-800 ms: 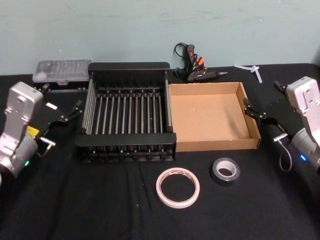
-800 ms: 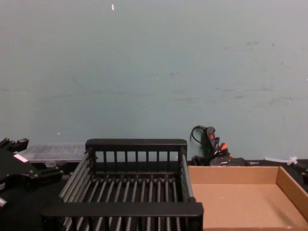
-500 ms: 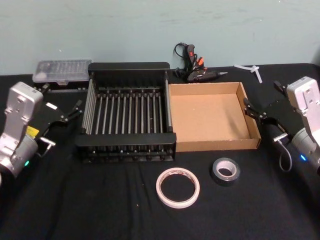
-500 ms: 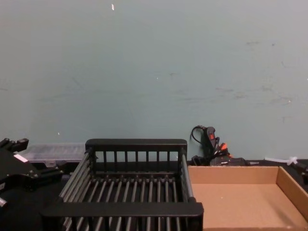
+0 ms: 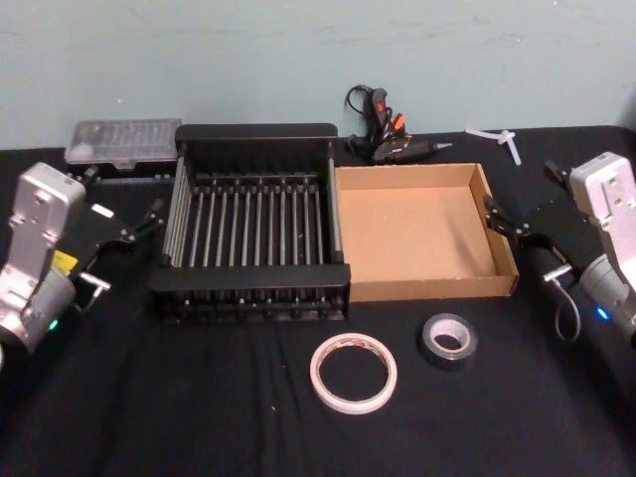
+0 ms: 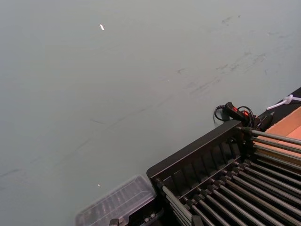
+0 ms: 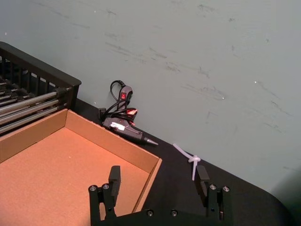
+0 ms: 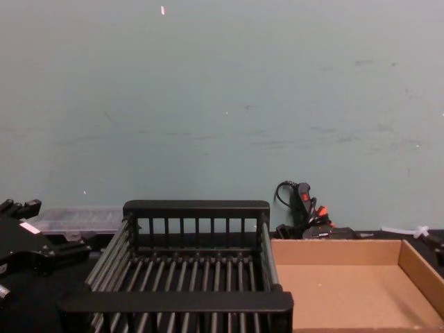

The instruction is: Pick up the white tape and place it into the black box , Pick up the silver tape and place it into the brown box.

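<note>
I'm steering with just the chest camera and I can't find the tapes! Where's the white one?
Observer: The white tape lies flat on the black cloth, in front of the black box.
Operator: And the silver one?
Observer: The silver tape sits in front of the brown box, apart from the white tape.
Operator: Is my right claw open?
Observer: Yes, the right gripper is open, beside the brown box's right wall.

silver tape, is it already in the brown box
No, the silver tape lies on the black table in front of the brown box, beside the white tape.
</note>
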`<act>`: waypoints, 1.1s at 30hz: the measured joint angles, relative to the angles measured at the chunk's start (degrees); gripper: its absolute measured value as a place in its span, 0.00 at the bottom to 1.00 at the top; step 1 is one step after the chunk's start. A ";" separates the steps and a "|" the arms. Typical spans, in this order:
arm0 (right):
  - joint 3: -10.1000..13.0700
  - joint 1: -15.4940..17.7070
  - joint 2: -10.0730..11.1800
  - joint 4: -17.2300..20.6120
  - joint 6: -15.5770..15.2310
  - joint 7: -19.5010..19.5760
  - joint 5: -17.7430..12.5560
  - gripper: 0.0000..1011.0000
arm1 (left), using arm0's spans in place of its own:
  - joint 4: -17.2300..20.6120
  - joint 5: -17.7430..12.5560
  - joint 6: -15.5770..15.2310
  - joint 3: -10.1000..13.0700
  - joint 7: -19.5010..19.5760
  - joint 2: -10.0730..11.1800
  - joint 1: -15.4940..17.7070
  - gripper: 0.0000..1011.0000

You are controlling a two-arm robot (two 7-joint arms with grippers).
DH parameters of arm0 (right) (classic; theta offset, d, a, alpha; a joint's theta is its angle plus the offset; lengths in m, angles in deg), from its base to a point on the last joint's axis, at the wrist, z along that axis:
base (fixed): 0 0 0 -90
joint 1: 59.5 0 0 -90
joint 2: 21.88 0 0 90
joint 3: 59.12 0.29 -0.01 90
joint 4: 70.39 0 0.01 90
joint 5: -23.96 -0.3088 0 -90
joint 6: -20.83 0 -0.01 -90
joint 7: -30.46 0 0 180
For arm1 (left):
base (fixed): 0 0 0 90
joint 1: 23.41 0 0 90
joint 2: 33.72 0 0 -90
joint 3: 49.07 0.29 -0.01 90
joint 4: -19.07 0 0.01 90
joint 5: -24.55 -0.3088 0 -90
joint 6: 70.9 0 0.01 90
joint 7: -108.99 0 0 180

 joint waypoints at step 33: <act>0.00 0.00 0.00 0.00 0.00 0.00 0.00 0.99 | 0.00 0.00 0.00 0.00 0.00 0.00 0.00 0.99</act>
